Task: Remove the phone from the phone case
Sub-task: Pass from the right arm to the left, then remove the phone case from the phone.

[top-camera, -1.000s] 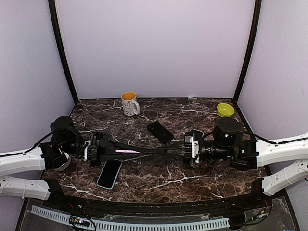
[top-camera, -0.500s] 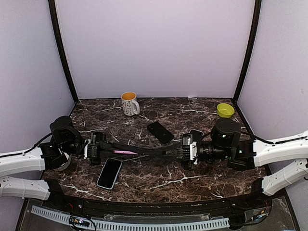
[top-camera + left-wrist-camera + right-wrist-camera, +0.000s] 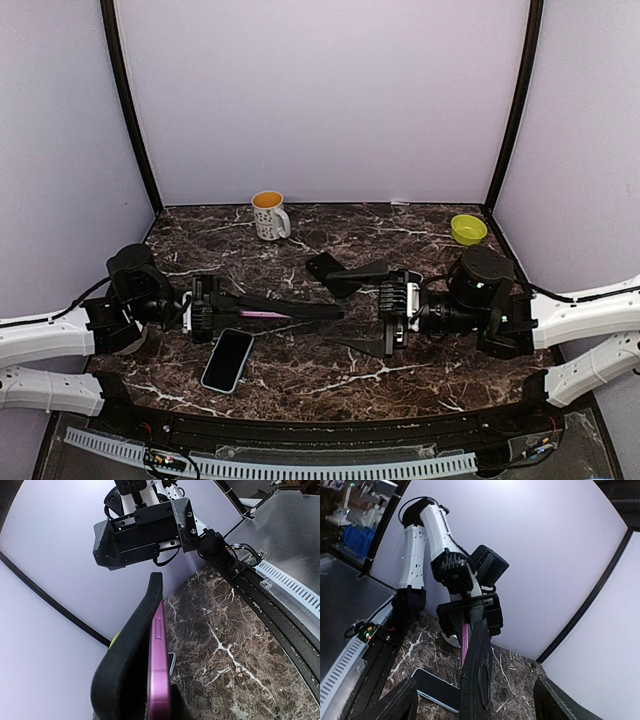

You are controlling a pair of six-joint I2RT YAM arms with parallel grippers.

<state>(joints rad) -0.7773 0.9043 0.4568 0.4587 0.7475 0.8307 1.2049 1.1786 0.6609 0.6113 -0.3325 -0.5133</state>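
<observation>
A pink phone [image 3: 262, 314] in a black phone case [image 3: 300, 309] hangs level above the table, edge up. My left gripper [image 3: 222, 307] is shut on its left end. In the left wrist view the pink edge [image 3: 159, 670] lies against the case [image 3: 127, 665], which bows away from it near my fingers. My right gripper [image 3: 345, 308] stands open, one finger on each side of the case's right end and neither touching it. The right wrist view shows the case back [image 3: 479, 680] and the phone [image 3: 465, 640] between those spread fingers [image 3: 395, 705].
A white mug [image 3: 268, 214] stands at the back left and a green bowl [image 3: 468, 229] at the back right. A blue-edged phone [image 3: 228, 361] lies face up under the left arm. A black phone [image 3: 328, 272] lies near the table's middle.
My right gripper has opened and let go of the case's right end. The left gripper keeps its hold on the phone and case.
</observation>
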